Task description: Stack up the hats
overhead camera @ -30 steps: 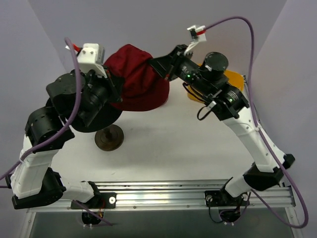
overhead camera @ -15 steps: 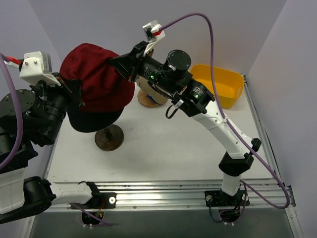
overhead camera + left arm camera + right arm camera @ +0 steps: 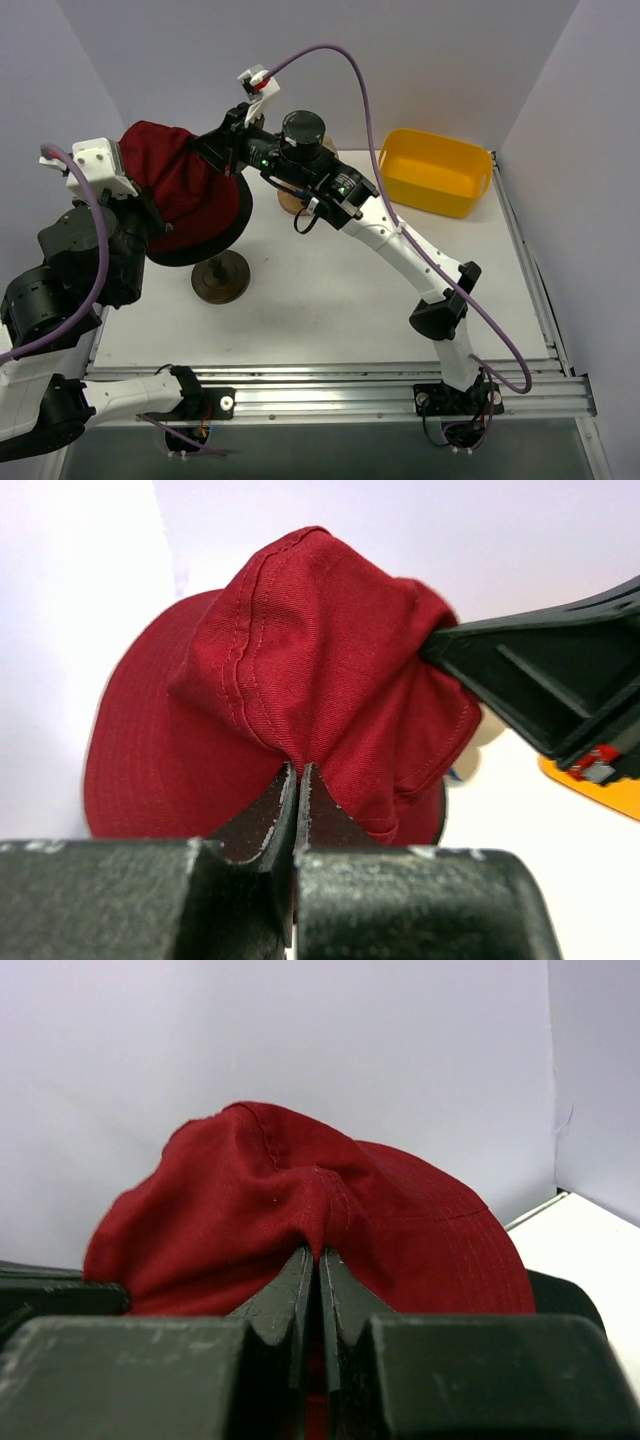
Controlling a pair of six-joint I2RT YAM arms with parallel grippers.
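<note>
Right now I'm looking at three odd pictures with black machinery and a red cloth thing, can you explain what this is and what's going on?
These are two robot arms bolted at the near edge of a white table. One picture looks down from above; the other two come from small cameras on each wrist. Both arms pinch the same dark red bucket hat, held up in the air: the left gripper and the right gripper are each shut on a fold of its fabric. A black hat shows just beneath it. On the table stand a dark wooden stand and a yellow bin.
</note>
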